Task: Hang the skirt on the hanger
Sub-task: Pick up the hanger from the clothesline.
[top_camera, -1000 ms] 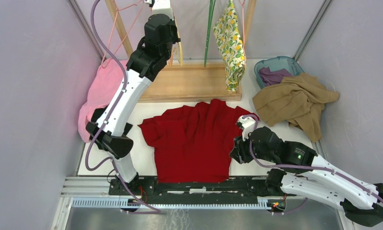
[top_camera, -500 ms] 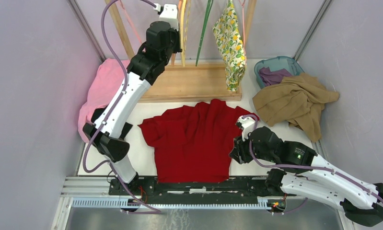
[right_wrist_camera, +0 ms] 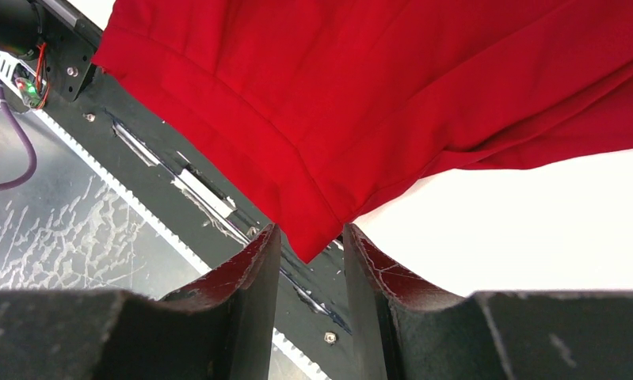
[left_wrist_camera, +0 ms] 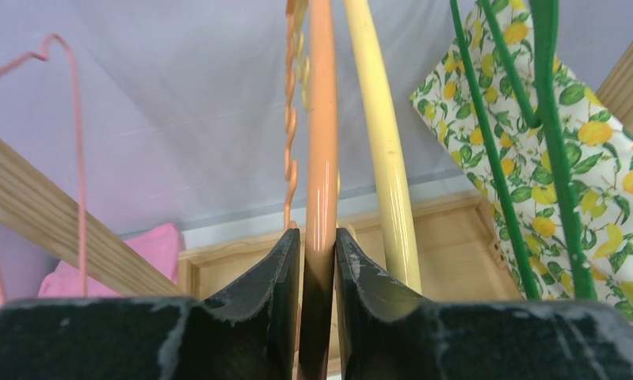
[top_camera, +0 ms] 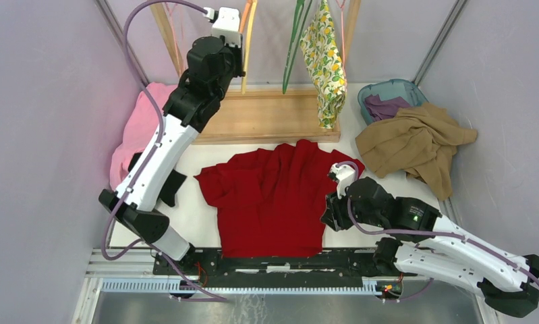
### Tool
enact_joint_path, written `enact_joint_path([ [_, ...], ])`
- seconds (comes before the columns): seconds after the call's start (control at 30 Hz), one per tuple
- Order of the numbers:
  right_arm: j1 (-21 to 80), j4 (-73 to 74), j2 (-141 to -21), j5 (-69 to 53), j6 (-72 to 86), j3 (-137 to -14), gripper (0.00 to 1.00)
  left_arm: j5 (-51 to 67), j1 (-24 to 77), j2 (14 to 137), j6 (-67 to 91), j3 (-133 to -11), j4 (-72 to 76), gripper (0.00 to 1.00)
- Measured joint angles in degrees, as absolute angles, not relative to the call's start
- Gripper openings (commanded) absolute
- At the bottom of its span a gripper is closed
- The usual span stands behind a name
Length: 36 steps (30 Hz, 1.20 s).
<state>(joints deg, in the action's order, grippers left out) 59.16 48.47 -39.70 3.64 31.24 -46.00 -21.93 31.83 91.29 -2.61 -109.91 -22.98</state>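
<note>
Left gripper [left_wrist_camera: 318,237]: jaws nearly closed, pinching orange hanger [left_wrist_camera: 322,119] rod. Right gripper [right_wrist_camera: 311,236]: jaws part open, empty, above red garment [right_wrist_camera: 376,79] corner, table [right_wrist_camera: 535,222] near edge.

My left arm [top_camera: 164,138] and right arm [top_camera: 455,260] are white shells with black joints, trailing purple cables [top_camera: 415,234]; my black fingers [left_wrist_camera: 257,273] are scuffed grey.

white table [top_camera: 202,219] carries a red garment [top_camera: 273,202] centrally, tan garment [top_camera: 415,145] right, pink cloth [top_camera: 135,135] left, wooden rack base [top_camera: 266,118] and teal basket [top_camera: 386,86] (purple cloth inside) behind.
</note>
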Motion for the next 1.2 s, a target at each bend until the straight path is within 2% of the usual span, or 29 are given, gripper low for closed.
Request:
enact_joint_path([
  [0.5,59.16,47.66,-39.81,2.94,31.66,-46.13,0.39,-22.35,28.93,93.21,-4.73,-110.74,-19.29,0.28],
  [0.63,59.16,47.83,-42.26,2.52,31.4,-50.54,0.39,-22.04,28.73,93.36,-4.67,-109.82,-19.16,0.28],
  [0.83,59.16,46.09,-55.22,1.96,28.58,-69.38,0.46,-21.98,28.67,92.77,-4.6,-108.64,-18.5,0.28],
  [1.0,59.16,45.41,-71.09,5.69,25.43,-92.66,0.64,-21.93,28.42,90.72,-4.43,-105.34,-16.19,0.28],
  [1.2,55.61,43.92,-86.61,11.68,24.25,-120.31,0.63,-21.56,27.73,87.13,-3.77,-100.03,-12.99,0.28],
])
